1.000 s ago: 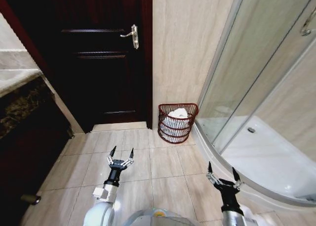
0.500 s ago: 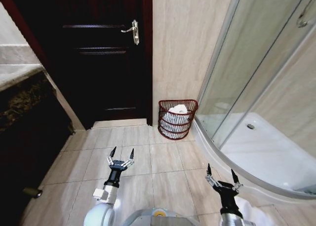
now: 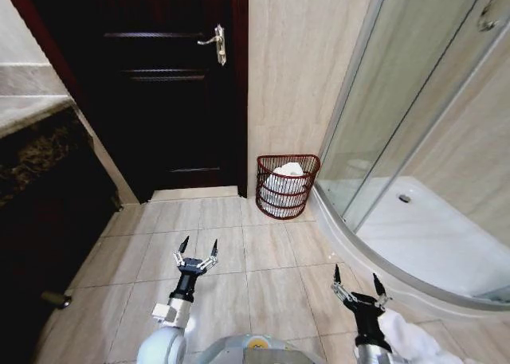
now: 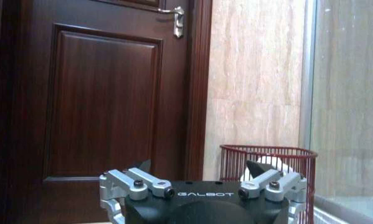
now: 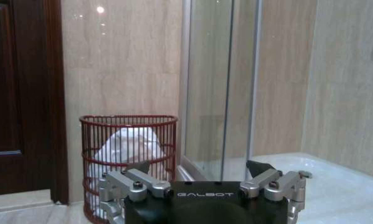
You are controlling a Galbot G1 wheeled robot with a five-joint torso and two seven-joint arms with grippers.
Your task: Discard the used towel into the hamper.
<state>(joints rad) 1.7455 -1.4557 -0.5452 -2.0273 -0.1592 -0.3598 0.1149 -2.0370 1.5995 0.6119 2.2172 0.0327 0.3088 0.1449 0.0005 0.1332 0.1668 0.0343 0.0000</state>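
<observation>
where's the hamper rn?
In the head view the hamper stands on the floor ahead, slightly to the robot's right, against the beige wall between the dark door and the glass shower enclosure, with white cloth inside it.

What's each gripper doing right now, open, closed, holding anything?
Left gripper: open, empty, held low over the floor tiles.
Right gripper: open, empty, held low near the shower base.
</observation>
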